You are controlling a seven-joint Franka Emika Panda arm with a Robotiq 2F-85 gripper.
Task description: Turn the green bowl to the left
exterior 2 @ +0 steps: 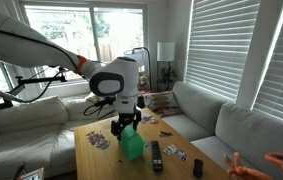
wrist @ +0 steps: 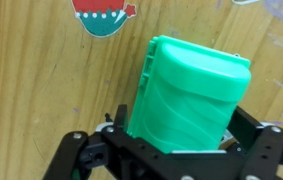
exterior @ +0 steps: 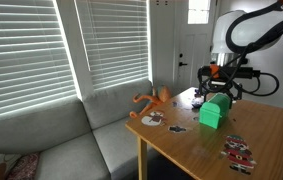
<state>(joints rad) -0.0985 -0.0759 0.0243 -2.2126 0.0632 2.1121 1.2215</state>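
Note:
The green bowl (exterior: 215, 112) is a bright green boxy container standing on the wooden table (exterior: 251, 135). It also shows in an exterior view (exterior 2: 131, 146) and fills the wrist view (wrist: 189, 92). My gripper (exterior: 221, 92) (exterior 2: 127, 126) is right over it. In the wrist view the black fingers (wrist: 176, 140) sit on both sides of the bowl's near end, but the gripper is open and not shut on the bowl.
An orange spindly toy figure (exterior: 153, 100) (exterior 2: 266, 163) lies at the table's edge. Flat toys and stickers (exterior: 239, 150) (exterior 2: 99, 140) lie on the wood, with a dark remote-like item (exterior 2: 156, 155) beside the bowl. A grey sofa (exterior: 51, 140) stands next to the table.

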